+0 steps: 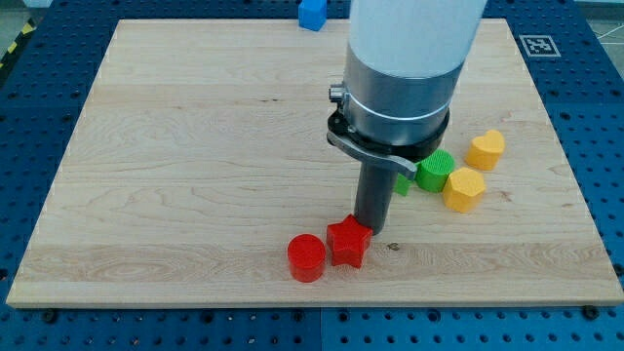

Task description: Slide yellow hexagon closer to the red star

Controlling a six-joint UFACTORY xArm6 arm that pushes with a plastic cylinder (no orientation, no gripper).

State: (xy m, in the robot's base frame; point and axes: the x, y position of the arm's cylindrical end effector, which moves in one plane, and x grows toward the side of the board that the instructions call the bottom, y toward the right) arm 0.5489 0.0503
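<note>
My tip rests on the wooden board, touching or just beside the red star at the star's 1 o'clock; I carry no jaws, only a bare rod holding nothing. The yellow hexagon sits well apart, at 2 o'clock from my tip. A green block touches it at 10 o'clock, a yellow heart lies near at 1 o'clock. A red cylinder sits just beside the star at 8 o'clock. A blue block stands at the board's top edge. A blue perforated table surrounds the board.

My tip touches the star; the hexagon lies well right.
</note>
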